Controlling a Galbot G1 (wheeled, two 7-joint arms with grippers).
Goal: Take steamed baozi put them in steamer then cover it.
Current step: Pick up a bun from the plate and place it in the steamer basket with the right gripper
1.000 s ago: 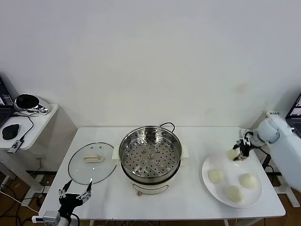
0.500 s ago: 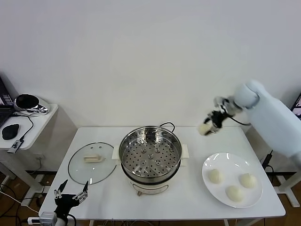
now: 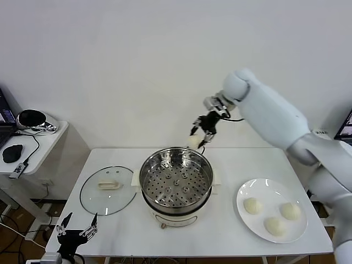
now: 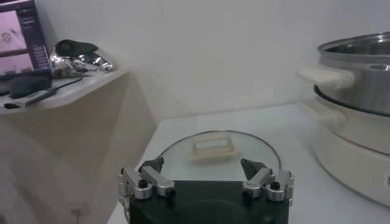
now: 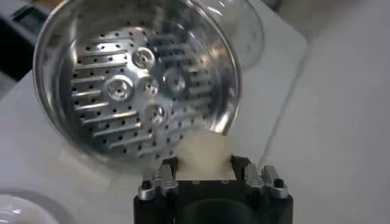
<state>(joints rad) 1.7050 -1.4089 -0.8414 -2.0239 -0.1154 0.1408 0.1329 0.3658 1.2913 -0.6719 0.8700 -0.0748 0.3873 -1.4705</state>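
Clamped on one smooth creamy-white baozi [image 3: 193, 141], my right gripper [image 3: 202, 132] hangs above the far rim of the round shiny steel steamer [image 3: 176, 181]. Its empty perforated tray lies below and toward me, unobstructed. Three buns wait on the white plate [image 3: 245, 190]. My left gripper [image 3: 76, 232] idles open near the glass lid [image 3: 108, 190].

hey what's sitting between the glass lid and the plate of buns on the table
The steamer, its perforated tray empty, stands between the cover and the white plate, as the head view shows.
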